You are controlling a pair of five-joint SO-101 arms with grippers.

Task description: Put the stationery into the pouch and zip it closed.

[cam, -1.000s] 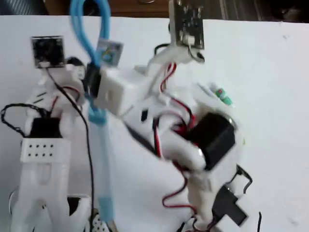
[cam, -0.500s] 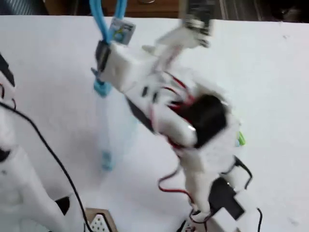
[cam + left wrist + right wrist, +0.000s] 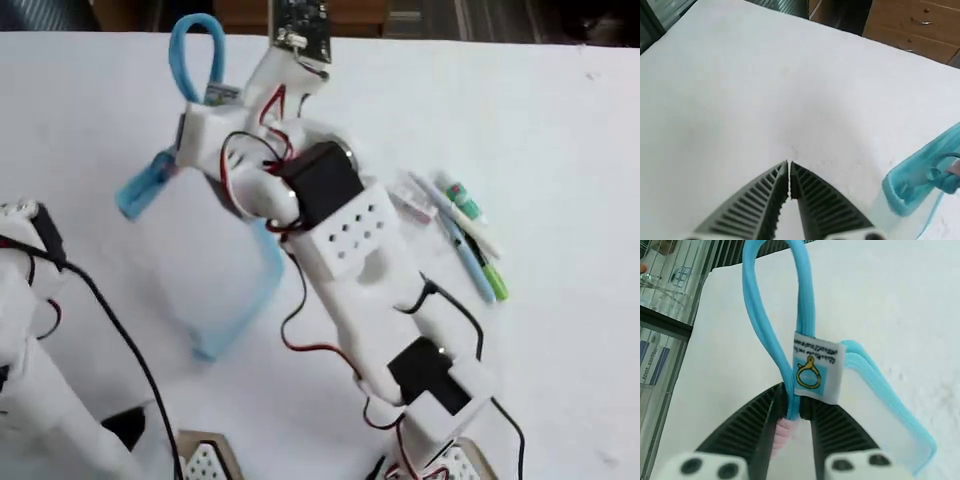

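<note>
A white table is seen from above, with both arms set on it. The right arm is stretched from the near edge diagonally toward the far left, its wrist bent over the far end of the pouch. The left arm is kept at the near left corner, drawn back from the work.

The clear pouch, trimmed in light blue, is laid flat between the two arms, just beside the right arm's forearm, with one blue corner raised toward the left. Whether its zip stands open cannot be told.

The stationery, a small bunch of pens and markers, is found on the other side of the right arm from the pouch and apart from it. Its long axis is set diagonally, roughly parallel to that forearm. The right arm is judged the nearer to it; the left arm is well apart, with pouch and right arm in between.

The blue loop strap at the pouch's far end is pinched by the right gripper, fingers closed on the strap just below its sewn label.

The left gripper is held over bare table with its fingers pressed together and nothing between them; a pouch corner is seen near it.

No stationery has yet been put into the pouch, so the strap would probably have to be released, or the pouch steadied by it, before the pens are fetched.
</note>
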